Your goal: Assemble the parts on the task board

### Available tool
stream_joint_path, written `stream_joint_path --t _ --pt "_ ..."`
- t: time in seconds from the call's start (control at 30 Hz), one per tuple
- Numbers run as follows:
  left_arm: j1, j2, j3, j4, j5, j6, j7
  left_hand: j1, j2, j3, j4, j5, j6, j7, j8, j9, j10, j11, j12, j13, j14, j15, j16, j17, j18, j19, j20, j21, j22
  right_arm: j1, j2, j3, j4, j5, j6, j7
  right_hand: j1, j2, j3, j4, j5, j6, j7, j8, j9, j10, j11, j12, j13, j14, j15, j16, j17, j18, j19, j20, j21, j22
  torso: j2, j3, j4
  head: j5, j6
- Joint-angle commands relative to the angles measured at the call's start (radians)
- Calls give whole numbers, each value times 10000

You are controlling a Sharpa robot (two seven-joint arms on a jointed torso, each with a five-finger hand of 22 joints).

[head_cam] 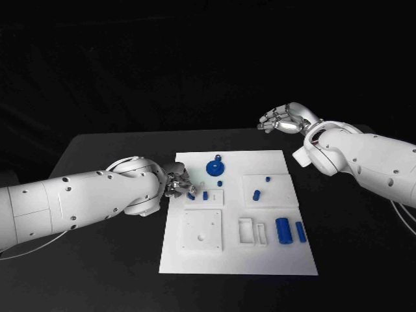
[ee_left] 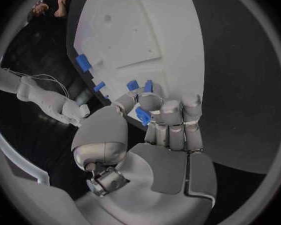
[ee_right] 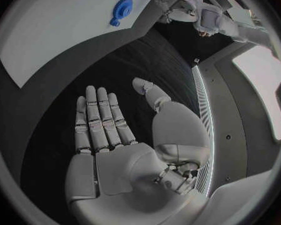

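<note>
We pinch a blue part [ee_left: 142, 116] in our left hand [ee_left: 159, 122] over the board [head_cam: 264, 260] for insertion, keeping our right hand [ee_right: 115, 135] spread, empty, clear.

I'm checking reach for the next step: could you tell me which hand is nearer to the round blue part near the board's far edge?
Left. The left hand is at the task board's left edge, close beside the round blue part. The right hand is raised beyond the board's far right corner.
</note>
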Motion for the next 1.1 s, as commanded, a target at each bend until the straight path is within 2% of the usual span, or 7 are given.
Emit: stream_joint_path --t 0.03,0.53,0.6,1.1 --pt "-73 -5 -48 6 -61 279 -58 16 101 259 -180 37 1562 -885 34 2243 -5 -83 61 13 197 -276 36 11 128 42 -1064 42 10 -5 2 6 3 13 85 74 -47 47 36 48 49 -84 70 66 -15 -2 25 39 -11 -42 -11 -41 17 98 -16 70 -53 11 2 -4 -2 1 16" --pt "-124 23 -48 -76 2 548 -125 -39 76 245 -145 -12 1538 -871 15 2258 -20 -66 62 4 179 -273 24 1 123 29 -1058 39 11 -13 2 6 -12 14 121 68 -53 50 35 50 50 -85 70 69 -20 -4 25 42 -15 -43 -10 -41 17 102 -16 74 -58 15 7 -2 -1 -12 -3" --pt "-127 23 -48 -74 4 556 -119 -85 59 232 -91 -134 1548 -865 3 2262 -17 -54 70 -2 173 -272 22 -5 122 22 -1056 38 12 -14 -2 6 -14 14 125 67 -53 51 35 50 51 -86 70 69 -21 -4 25 42 -16 -44 -10 -42 18 103 -16 75 -59 16 6 0 -4 -11 -8" --pt "-128 7 -48 -64 35 643 -69 -348 -197 109 315 -424 1727 -888 -41 2250 -10 -60 139 -10 176 -250 68 0 127 6 -1057 52 23 -24 2 6 -23 14 140 65 -52 52 36 47 52 -87 70 71 -25 -5 25 45 -20 -45 -10 -42 18 107 -18 78 -63 19 8 -2 -1 -13 -20"
